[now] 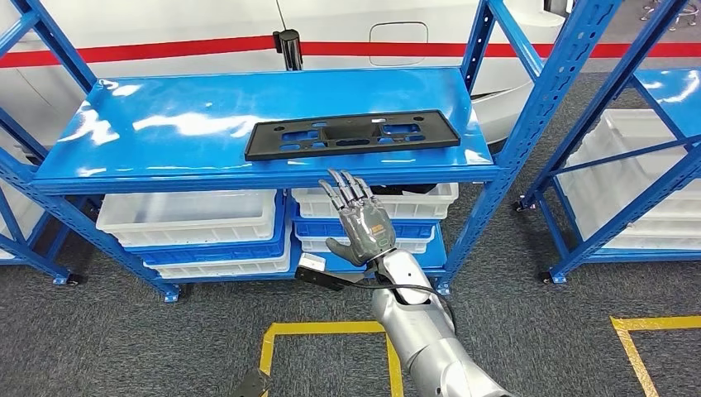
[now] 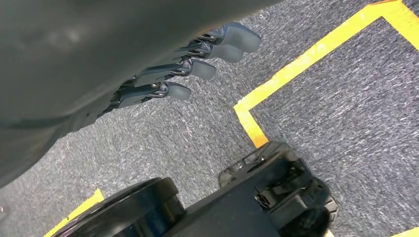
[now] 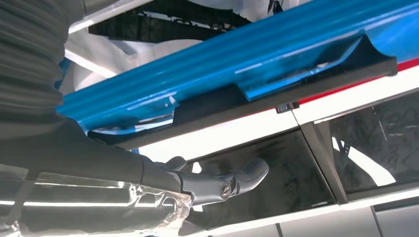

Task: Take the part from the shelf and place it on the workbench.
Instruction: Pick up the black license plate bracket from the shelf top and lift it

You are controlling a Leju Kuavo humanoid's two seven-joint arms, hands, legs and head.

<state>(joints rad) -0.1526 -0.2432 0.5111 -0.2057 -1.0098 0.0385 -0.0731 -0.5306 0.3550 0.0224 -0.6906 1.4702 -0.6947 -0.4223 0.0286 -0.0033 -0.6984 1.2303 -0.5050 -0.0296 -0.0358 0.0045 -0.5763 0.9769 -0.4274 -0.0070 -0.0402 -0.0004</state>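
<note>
A flat black plastic part (image 1: 351,134) with several cut-outs lies on the blue shelf (image 1: 165,124), toward its right half. My right hand (image 1: 359,222) is raised just below and in front of the shelf's front edge, under the part, fingers spread and holding nothing. In the right wrist view the part (image 3: 276,94) lies along the blue shelf edge (image 3: 197,74), and the thumb (image 3: 222,181) stands apart from it. My left hand (image 2: 192,54) hangs over the grey carpet, fingers straight, nothing in it.
White bins (image 1: 190,217) and blue trays (image 1: 364,227) fill the lower shelf level. A second blue rack (image 1: 636,157) with white bins stands at the right. Blue uprights (image 1: 537,116) flank the shelf. Yellow floor tape (image 1: 331,331) marks the carpet.
</note>
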